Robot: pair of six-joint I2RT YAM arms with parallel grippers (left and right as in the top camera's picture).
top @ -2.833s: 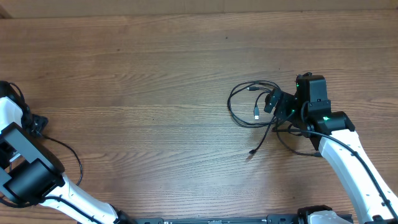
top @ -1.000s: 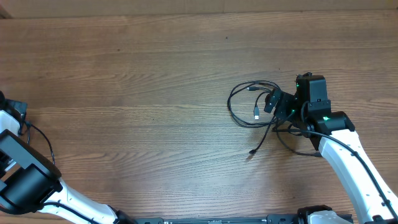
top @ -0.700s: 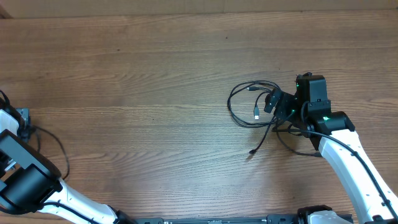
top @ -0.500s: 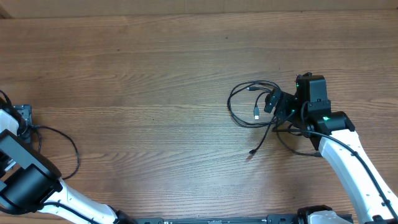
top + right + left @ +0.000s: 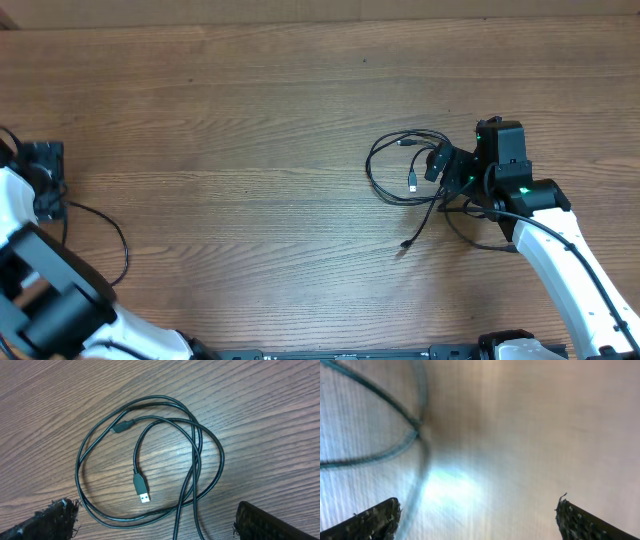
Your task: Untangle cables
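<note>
From overhead, the brown wood-grain table (image 5: 250,90) carries two white-and-black arms; the right gripper (image 5: 442,180) has its two dark jaws spread wide with nothing clamped; a tangle of thin black cables (image 5: 410,172) lies just left of the right gripper, with three small plug ends countable in it; far left of the right gripper, at the table's edge, sits the left gripper (image 5: 45,165), and one loose thin black cord (image 5: 122,245) curves beside it. In the left wrist view, blurred, the left gripper (image 5: 482,522) shows two tips wide apart, gripping nothing; the loose cord (image 5: 417,427) crosses itself ahead. In the right wrist view, the right gripper (image 5: 165,525) shows two tips wide apart; the tangle (image 5: 195,455) lies ahead, apart from both tips; two plugs show, one silver-tipped plug (image 5: 141,489) and one small dark plug (image 5: 122,426).
</note>
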